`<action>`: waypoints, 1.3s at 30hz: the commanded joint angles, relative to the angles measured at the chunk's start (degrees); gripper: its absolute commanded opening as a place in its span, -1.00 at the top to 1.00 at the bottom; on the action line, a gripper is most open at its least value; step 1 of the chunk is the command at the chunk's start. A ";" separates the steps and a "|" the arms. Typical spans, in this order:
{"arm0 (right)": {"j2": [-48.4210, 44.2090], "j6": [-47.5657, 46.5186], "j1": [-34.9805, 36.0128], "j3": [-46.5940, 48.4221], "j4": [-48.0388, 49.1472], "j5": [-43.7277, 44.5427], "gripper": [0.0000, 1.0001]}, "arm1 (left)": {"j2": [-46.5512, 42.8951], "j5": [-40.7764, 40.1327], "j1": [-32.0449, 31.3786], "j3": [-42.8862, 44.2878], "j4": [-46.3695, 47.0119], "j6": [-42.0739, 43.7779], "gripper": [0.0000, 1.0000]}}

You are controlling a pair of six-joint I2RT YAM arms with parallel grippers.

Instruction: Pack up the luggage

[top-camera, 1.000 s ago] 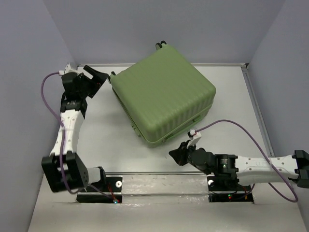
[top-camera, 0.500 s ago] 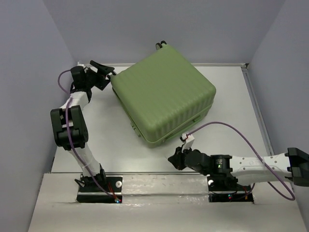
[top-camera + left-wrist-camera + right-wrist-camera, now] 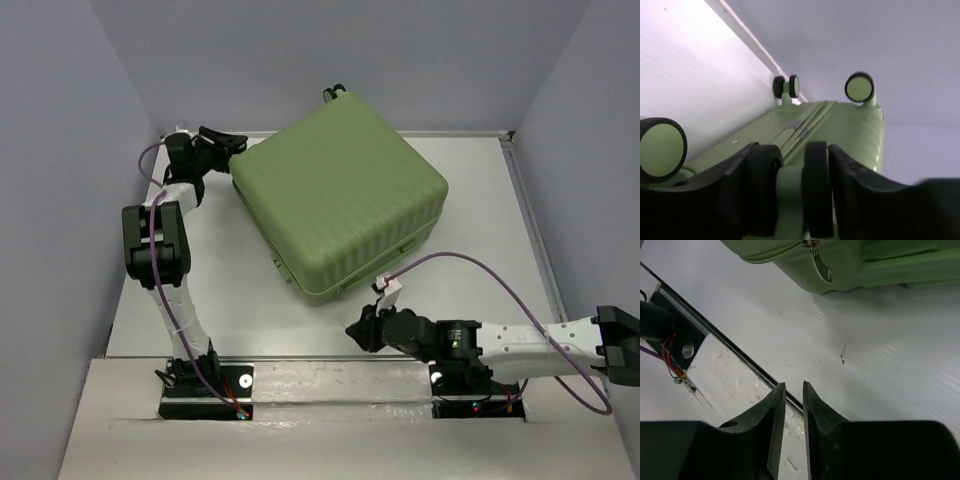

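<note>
right gripper [image 3: 794, 387] fingers nearly together, slim gap, nothing between, low over white table [image 3: 890, 355], luggage [image 3: 880, 265] green edge at top, zipper pull [image 3: 821, 265] hanging, black mount [image 3: 655, 322] with red wires [image 3: 669, 352] left

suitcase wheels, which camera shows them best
Left wrist: the left gripper flanks one double wheel, and three more wheels show clearly. Top external shows only one pair behind the luggage; right wrist shows none.
</note>
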 commanded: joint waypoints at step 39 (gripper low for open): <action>-3.40 -3.00 -42.81 3.49 -7.22 -11.46 0.26 | -29.67 1.86 6.41 -15.43 -12.00 7.24 0.89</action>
